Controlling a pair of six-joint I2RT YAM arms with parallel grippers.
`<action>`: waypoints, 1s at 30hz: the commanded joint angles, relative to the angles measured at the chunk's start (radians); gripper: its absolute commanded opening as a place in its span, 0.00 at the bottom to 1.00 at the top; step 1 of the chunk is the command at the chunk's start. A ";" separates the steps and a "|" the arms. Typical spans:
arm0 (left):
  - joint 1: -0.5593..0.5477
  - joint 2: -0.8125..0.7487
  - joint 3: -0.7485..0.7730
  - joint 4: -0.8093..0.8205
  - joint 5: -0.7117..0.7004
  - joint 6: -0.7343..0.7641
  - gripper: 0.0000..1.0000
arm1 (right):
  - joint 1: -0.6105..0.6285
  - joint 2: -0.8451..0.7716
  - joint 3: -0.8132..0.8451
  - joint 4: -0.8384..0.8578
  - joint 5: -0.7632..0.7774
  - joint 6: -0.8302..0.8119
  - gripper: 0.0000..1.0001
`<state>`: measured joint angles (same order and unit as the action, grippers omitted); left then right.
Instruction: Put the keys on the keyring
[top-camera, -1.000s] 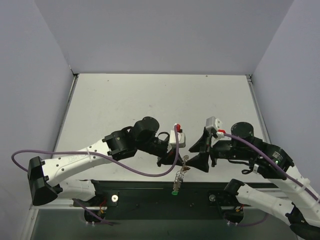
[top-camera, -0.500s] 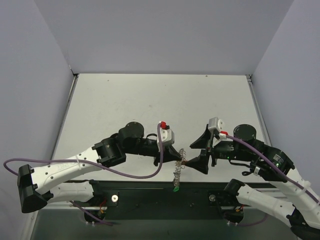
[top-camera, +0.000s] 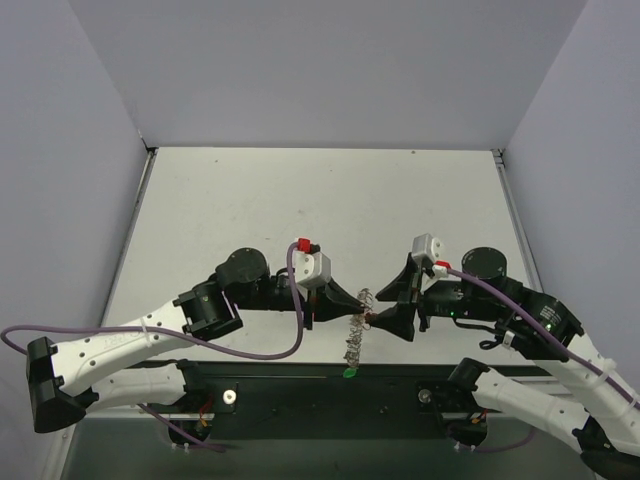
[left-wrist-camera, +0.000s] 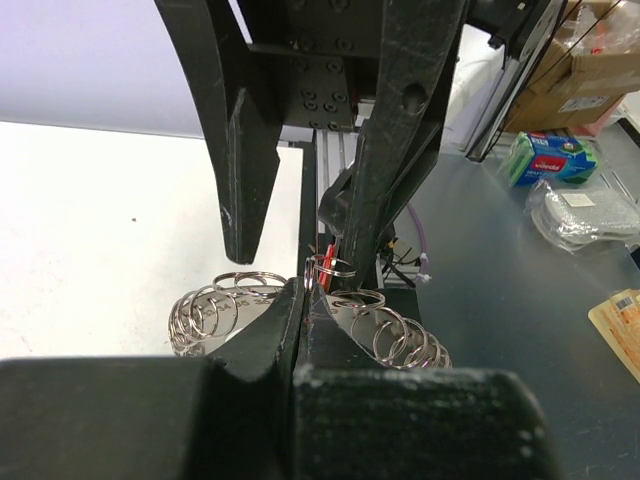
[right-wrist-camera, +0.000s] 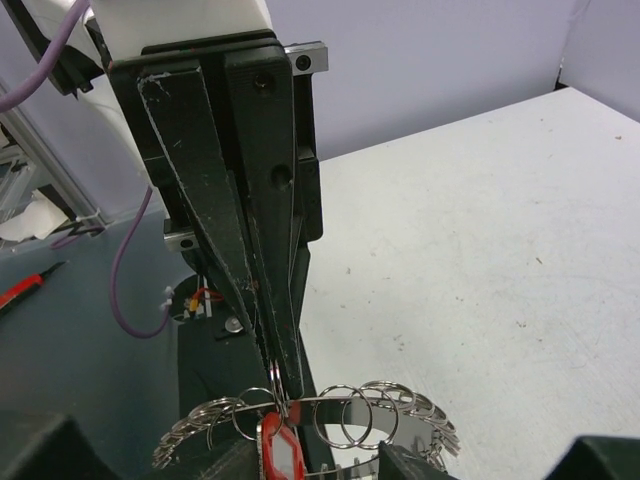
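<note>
- The left fingers (left-wrist-camera: 275, 335) are shut tight on the keyring (right-wrist-camera: 395, 408).
- The keyring hangs in the air between the two arms. It is over the near edge of the bench (top-camera: 300, 200), about in the middle.
- The right fingers (left-wrist-camera: 240, 150) stand apart, with a gap between them. They are on the right of the keyring, very close to it.
- A red key (right-wrist-camera: 280, 452) sits low between the right fingers, just beside the keyring. They do not look shut on it.
- A green key (top-camera: 349, 372) hangs at the bottom of the string of loops.
- What could go wrong:
  - I think the red key could drop, because nothing seems to grip it.
  - The right fingers could bump the keyring and make it twist or slip in the left grip.
  - The loops sit close together, so the key could catch on the wrong one.
- Hard to see:
  - The red key is cut off at the bottom of the right wrist view.
  - I cannot tell if the red key is on a loop yet.
  - The left fingers hide the spot where they pinch the keyring.
  - From above, the keyring is too small to see well.
  - I see no other keys.
</note>
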<state>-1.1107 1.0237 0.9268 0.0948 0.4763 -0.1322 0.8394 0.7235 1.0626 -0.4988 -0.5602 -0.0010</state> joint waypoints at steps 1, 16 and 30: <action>0.000 -0.030 0.009 0.144 0.028 -0.026 0.00 | 0.004 0.008 -0.007 0.055 -0.017 0.001 0.44; 0.000 -0.048 -0.023 0.236 0.035 -0.053 0.00 | 0.006 0.011 -0.010 0.072 -0.024 0.022 0.00; 0.002 -0.076 -0.013 0.178 0.004 -0.027 0.00 | 0.006 -0.022 0.005 0.051 -0.050 -0.033 0.29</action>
<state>-1.1099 0.9905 0.8700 0.2470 0.4858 -0.1772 0.8394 0.7238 1.0561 -0.4747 -0.5823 0.0139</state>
